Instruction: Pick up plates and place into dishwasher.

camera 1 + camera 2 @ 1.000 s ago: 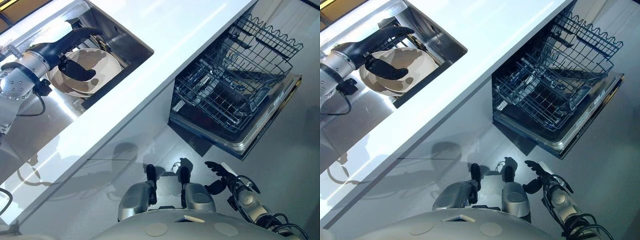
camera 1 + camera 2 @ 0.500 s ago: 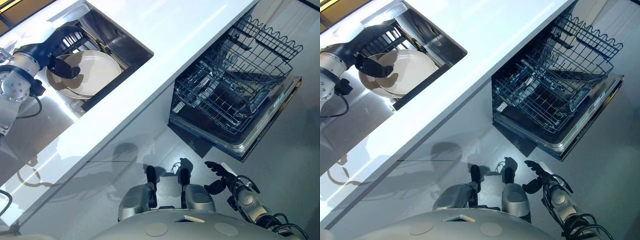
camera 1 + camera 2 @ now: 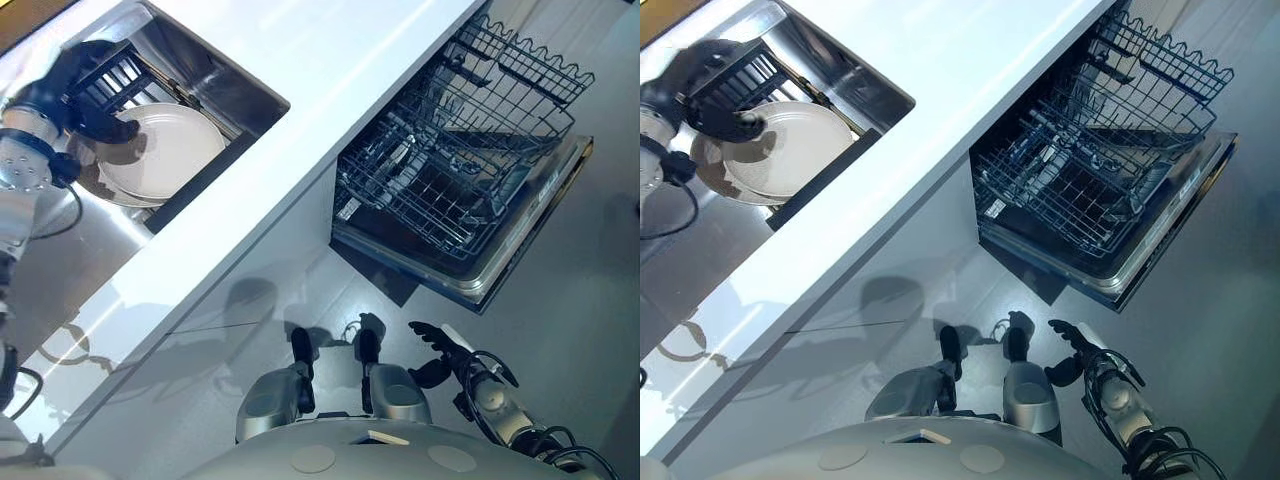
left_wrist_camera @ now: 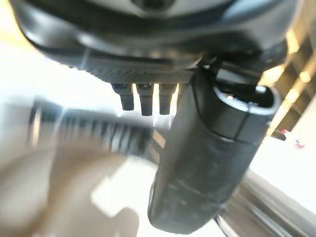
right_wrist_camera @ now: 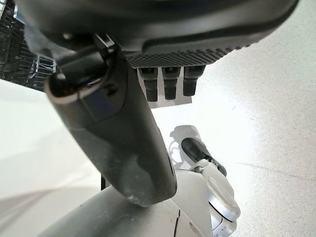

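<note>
A cream plate [image 3: 165, 150] lies on top of a second one in the steel sink [image 3: 235, 85]. My left hand [image 3: 82, 92] sits at the plates' far-left rim, thumb [image 3: 115, 128] hovering above the top plate's edge, fingers straight over the black rack behind. In the left wrist view the thumb [image 4: 207, 158] stands out over the blurred plate [image 4: 54, 197], and nothing is clasped. The right hand [image 3: 440, 350] hangs low at my side above the floor, fingers relaxed and empty. The dishwasher [image 3: 460, 270] stands open to the right, its lower rack [image 3: 440, 190] pulled out.
A white countertop [image 3: 330, 60] runs diagonally between the sink and the dishwasher. A black dish rack [image 3: 105, 72] fills the sink's back corner. The dishwasher's upper rack [image 3: 520, 70] juts out above the lower one. Grey floor [image 3: 580, 330] lies in front of the open door.
The left hand has drawn back from over the plate's middle to its far-left rim. The camera has shifted slightly. The right hand has not moved.
</note>
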